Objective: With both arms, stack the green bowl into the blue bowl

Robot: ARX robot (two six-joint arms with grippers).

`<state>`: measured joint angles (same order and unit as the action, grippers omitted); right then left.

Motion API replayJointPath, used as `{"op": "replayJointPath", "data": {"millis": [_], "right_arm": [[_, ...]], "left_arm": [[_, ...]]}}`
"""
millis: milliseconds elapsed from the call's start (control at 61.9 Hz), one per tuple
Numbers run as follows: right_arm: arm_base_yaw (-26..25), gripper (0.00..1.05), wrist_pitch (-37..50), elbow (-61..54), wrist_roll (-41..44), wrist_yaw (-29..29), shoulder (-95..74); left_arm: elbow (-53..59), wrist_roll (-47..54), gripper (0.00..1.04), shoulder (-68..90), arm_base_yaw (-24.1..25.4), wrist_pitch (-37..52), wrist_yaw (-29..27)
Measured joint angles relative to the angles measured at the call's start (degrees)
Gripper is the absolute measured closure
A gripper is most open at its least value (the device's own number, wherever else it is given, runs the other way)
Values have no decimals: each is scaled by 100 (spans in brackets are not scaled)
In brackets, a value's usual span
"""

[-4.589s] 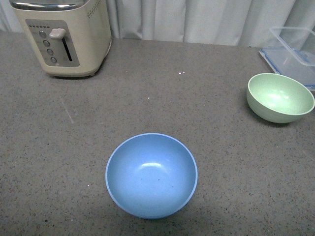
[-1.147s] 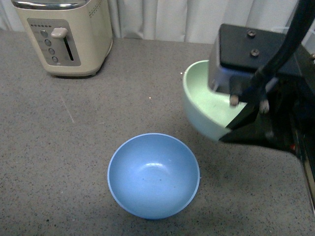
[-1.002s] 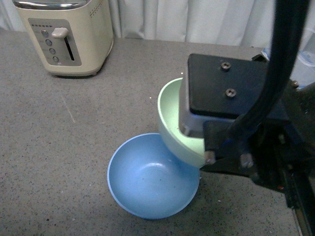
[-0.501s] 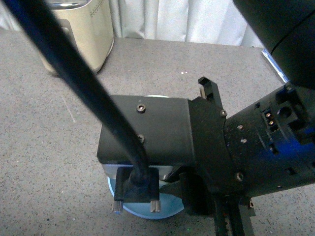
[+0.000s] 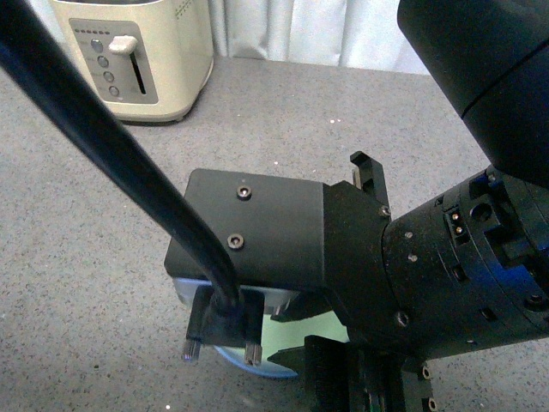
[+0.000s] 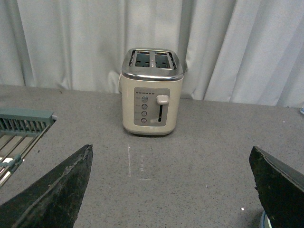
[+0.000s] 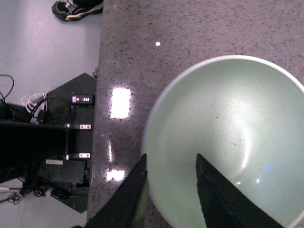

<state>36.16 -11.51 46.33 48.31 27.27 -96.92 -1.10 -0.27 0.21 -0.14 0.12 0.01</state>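
Note:
The pale green bowl fills the right wrist view. My right gripper is open astride its rim, with one finger outside the wall and the other inside. In the front view the right arm covers both bowls. Only a sliver of the green bowl shows under it, with an arc of the blue bowl round that. My left gripper is open wide over bare table and holds nothing. A bit of the blue bowl's rim shows by one of its fingers.
A cream toaster stands at the back left, also the toaster in the left wrist view. A green wire rack lies beside it. The table edge runs close to the green bowl, with floor and equipment beyond.
My right gripper carried the green bowl leftward and down from the right side to over the blue bowl. Its jaws now stand open round the rim.

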Motion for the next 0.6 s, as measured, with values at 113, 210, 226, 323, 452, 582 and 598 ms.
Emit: {"op": "replayJointPath", "data": {"millis": [113, 210, 226, 323, 452, 582, 598], "right_arm": [[-195, 48, 422, -74, -809, 24, 190], [-498, 33, 841, -227, -1617, -131, 551], [-538, 31, 881, -251, -1766, -162, 599], [-894, 15, 1117, -540, -2649, -457, 1040], [-1333, 9, 1344, -1117, -3674, -1047, 1652], [-1681, 9, 1458, -1751, -4518, -1808, 2297], [-1725, 9, 1482, -1873, -4625, -1982, 2413]], "left_arm": [[0, 0, 6, 0, 0, -2, 0], [0, 0, 6, 0, 0, -2, -2], [0, 0, 6, 0, 0, -2, -2], [0, 0, 6, 0, 0, -2, -2], [0, 0, 6, 0, 0, -2, -2], [0, 0, 6, 0, 0, -4, 0], [0, 0, 6, 0, 0, -4, 0]]}}
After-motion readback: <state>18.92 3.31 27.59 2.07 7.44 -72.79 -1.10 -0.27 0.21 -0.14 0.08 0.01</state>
